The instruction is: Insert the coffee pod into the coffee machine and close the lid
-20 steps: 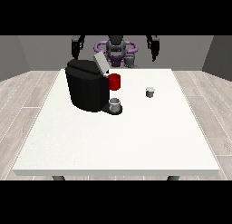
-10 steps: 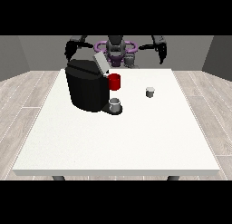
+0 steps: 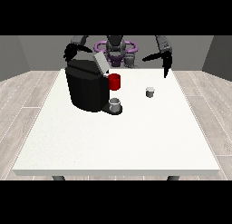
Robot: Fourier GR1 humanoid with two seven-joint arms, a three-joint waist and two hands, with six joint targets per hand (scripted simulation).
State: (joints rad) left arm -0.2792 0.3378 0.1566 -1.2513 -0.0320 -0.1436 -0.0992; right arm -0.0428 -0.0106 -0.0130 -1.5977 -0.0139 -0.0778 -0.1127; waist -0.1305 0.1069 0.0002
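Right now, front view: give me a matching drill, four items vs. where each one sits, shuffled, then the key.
Items:
1. coffee machine
2. coffee pod
3. red part
4. grey cup

Places:
A. alone on the table, right of the machine
B. high on the machine's right side
C. left half of the table, lid raised
D. at the machine's base

Pairs: 1-C, 2-A, 3-B, 4-D

One camera stands across the table [image 3: 113, 141] from the robot [image 3: 116, 48] and looks down at it from above. The whole tabletop shows, near edge closest, with the robot small at the far edge.
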